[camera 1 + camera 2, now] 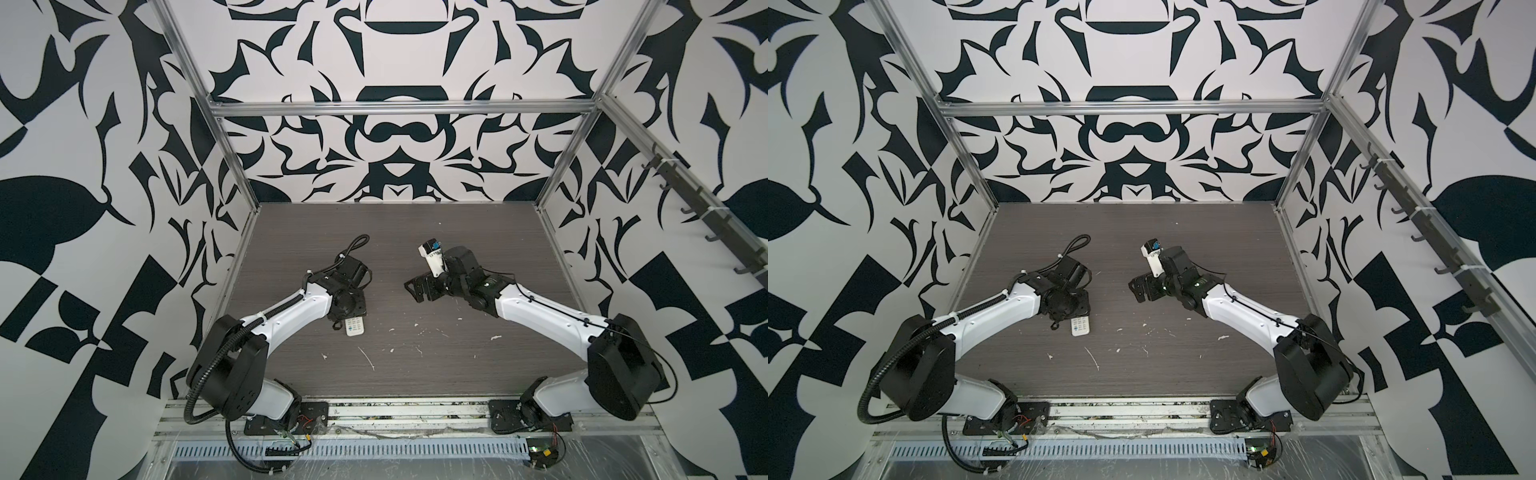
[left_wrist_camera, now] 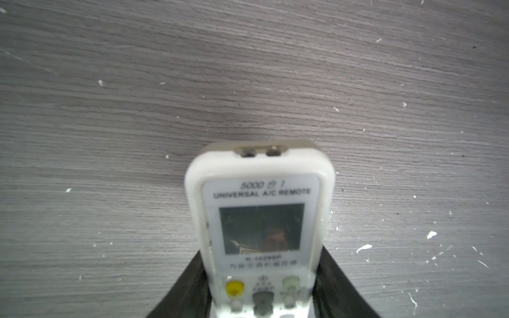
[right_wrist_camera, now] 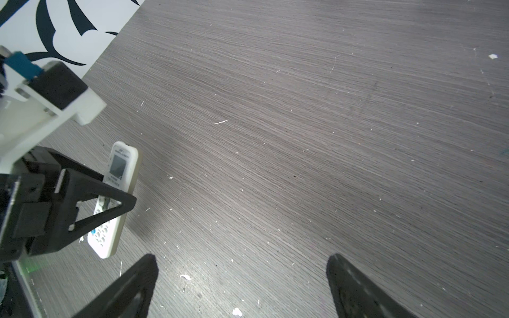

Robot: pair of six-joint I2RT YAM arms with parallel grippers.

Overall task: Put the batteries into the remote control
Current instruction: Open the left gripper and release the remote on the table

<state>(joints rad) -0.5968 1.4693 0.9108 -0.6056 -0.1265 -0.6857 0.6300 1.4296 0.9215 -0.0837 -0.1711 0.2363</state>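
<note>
Pinches the remote control (image 2: 260,234) (image 1: 355,327) (image 1: 1080,326) by its long sides between the left fingers (image 2: 190,291), screen end jutting past the tips, lower left of centre in both top views. Holds the right fingers (image 3: 355,291) spread wide over the wood-grain counter (image 3: 303,137), gripping nothing.

Bright, even light, prob from overhead, shadows on the desk (image 1: 415,232) are soft n faint. Both top views bend the frame rails (image 1: 399,109) toward the edges. Left wrist cam: remote control (image 2: 260,220) is blurry, screen shows a reflection. Right wrist cam: right pincer (image 3: 242,278) tips out of focus
</note>
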